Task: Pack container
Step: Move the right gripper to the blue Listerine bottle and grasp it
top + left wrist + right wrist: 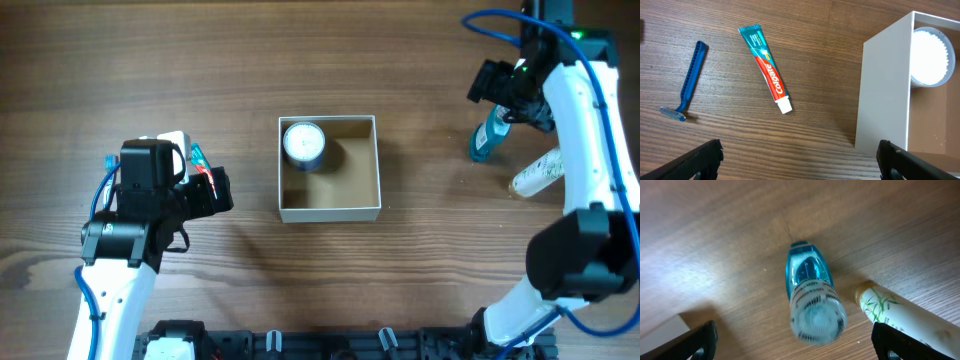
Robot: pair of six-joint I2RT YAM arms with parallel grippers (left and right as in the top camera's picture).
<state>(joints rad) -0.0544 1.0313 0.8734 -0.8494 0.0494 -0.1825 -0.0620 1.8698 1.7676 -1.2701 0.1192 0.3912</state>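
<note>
The container [332, 211], a square white-walled box with a tan floor, sits mid-table. A round white-lidded jar [303, 143] stands in its back left corner. The left wrist view shows the container's wall [885, 90] and the jar [930, 57]. My left gripper [222, 190] is open and empty, left of the container, above bare wood [800, 157]. A Colgate toothpaste tube [767, 75] and a blue razor [689, 82] lie ahead of it. My right gripper [497, 100] is open above a standing blue bottle [487, 138], whose clear cap shows between the fingers [797, 342].
A cream tube with a bamboo print [535, 173] lies just right of the blue bottle [812, 300] and also shows in the right wrist view [905, 315]. The toothpaste peeks out beside my left arm in the overhead view [200, 158]. The table is dark wood.
</note>
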